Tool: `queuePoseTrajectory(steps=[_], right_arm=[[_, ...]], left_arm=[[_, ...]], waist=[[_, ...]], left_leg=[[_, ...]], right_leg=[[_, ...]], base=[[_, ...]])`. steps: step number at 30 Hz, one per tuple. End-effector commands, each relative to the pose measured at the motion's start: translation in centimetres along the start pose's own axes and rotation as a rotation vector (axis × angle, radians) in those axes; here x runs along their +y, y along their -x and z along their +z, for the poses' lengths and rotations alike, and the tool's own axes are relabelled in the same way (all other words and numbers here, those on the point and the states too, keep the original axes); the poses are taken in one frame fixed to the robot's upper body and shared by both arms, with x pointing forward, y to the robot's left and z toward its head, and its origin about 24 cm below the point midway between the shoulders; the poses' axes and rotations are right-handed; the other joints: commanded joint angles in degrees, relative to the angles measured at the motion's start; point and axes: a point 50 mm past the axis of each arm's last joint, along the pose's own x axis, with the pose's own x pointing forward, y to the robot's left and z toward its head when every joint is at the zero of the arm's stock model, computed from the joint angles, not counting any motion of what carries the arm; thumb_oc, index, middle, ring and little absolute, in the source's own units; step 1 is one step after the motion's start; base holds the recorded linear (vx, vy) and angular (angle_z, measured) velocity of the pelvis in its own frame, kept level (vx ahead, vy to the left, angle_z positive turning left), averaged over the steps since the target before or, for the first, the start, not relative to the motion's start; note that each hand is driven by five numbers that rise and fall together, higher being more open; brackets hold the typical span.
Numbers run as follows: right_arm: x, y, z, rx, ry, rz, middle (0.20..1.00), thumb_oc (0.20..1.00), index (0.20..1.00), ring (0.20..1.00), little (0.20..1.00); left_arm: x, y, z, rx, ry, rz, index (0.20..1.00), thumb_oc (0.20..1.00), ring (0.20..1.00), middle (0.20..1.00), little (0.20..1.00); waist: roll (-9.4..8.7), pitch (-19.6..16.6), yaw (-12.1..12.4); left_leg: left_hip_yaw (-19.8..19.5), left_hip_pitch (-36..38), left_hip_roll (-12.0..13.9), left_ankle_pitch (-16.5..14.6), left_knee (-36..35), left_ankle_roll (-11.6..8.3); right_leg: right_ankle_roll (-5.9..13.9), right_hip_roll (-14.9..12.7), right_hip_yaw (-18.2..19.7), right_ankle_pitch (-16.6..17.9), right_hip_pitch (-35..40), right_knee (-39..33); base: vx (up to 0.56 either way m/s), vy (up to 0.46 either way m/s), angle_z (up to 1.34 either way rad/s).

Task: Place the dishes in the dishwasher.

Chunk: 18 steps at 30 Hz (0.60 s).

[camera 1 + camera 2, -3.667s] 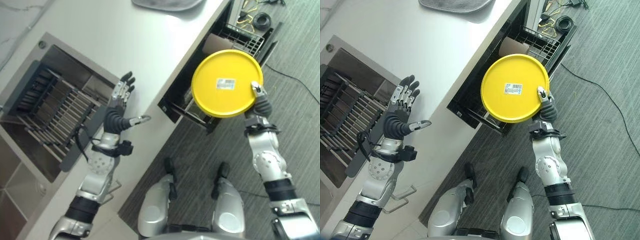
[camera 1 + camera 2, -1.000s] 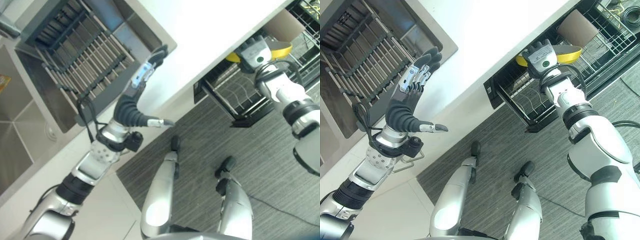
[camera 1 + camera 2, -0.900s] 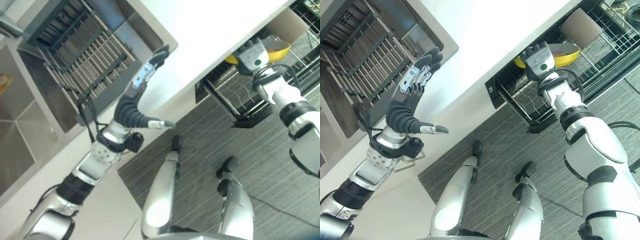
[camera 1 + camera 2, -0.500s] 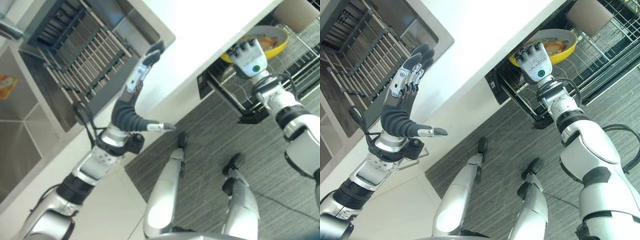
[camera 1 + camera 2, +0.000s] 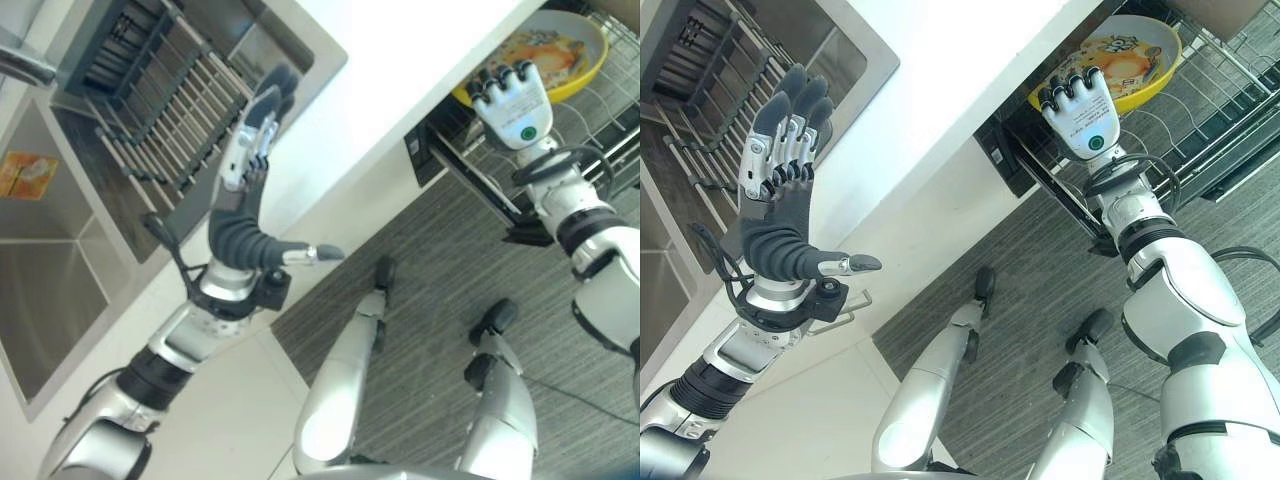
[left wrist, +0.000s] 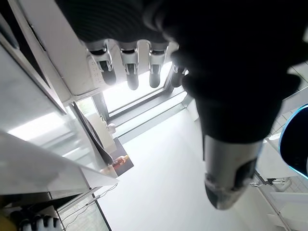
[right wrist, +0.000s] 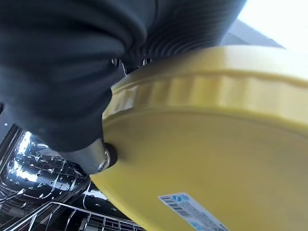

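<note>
The yellow plate [image 5: 1118, 62] is pinched at its rim by the right hand [image 5: 1081, 110] and held just over the dishwasher rack [image 5: 1200, 120], not yet set down, while the left hand [image 5: 780, 200] is held spread and empty.

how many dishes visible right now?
2: a yellow plate, held at its rim by the right robot hand over the pulled-out dishwasher rack under the counter, and a brownish cup in the rack. More may be hidden under the counter.
</note>
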Motion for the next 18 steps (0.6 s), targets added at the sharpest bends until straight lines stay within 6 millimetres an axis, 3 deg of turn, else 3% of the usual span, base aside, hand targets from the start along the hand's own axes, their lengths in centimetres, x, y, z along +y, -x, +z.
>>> queuePoseTrajectory(steps=[1,2,9,11,18], right_arm=[[-6.5,-10.7,-5.1,0.215,-0.04,-0.359,0.2,0.2,0.2,0.2,0.2],[-5.8,-10.4,-5.2,0.257,-0.076,-0.272,0.2,0.2,0.2,0.2,0.2],[-5.2,-10.8,-5.1,0.315,-0.187,-0.136,0.2,0.2,0.2,0.2,0.2],[-4.7,-11.0,-4.7,0.319,-0.29,-0.04,0.2,0.2,0.2,0.2,0.2],[-4.3,-10.8,-5.3,0.36,-0.291,0.005,0.2,0.2,0.2,0.2,0.2]], left_arm=[[-3.1,4.3,-5.8,0.32,0.007,-0.03,1.0,1.0,1.0,1.0,1.0],[-3.1,4.3,-5.8,0.315,0.006,-0.033,1.0,1.0,1.0,1.0,1.0],[-2.2,4.0,-5.4,0.316,-0.004,-0.054,1.0,1.0,1.0,1.0,1.0],[-2.0,3.8,-5.4,0.317,-0.004,-0.064,1.0,1.0,1.0,1.0,1.0],[-1.1,3.4,-5.5,0.323,-0.011,-0.079,1.0,1.0,1.0,1.0,1.0]], waist=[[-4.5,7.04,-2.07],[-4.75,7.04,-2.03],[-5.53,7.04,-1.34],[-5.65,7.04,-1.09],[-5.76,7.04,-0.87]], left_leg=[[0.52,-2.69,-3.28,-9.39,3.6,1.67],[0.59,-2.84,-3.12,-9.48,3.38,1.57],[-0.04,-2.95,-2.99,-10.33,4.54,1.4],[-0.18,-2.93,-2.96,-10.55,4.91,1.36],[-0.87,-3.85,-3.02,-10.94,5.79,1.47]], right_leg=[[3.16,-0.17,0.71,-0.74,0.34,-3.04],[3.12,-0.18,0.44,-0.76,0.41,-3.3],[2.97,-0.17,-0.44,-0.83,1.28,-3.01],[3.02,-0.24,-0.69,-0.84,1.52,-2.9],[3.06,-0.18,-0.62,-0.76,0.98,-2.42]], base=[[0.0,0.0,0.0],[0.0,0.0,0.0],[0.02,-0.034,0.04],[0.04,-0.036,0.03],[0.02,-0.018,0.01]])
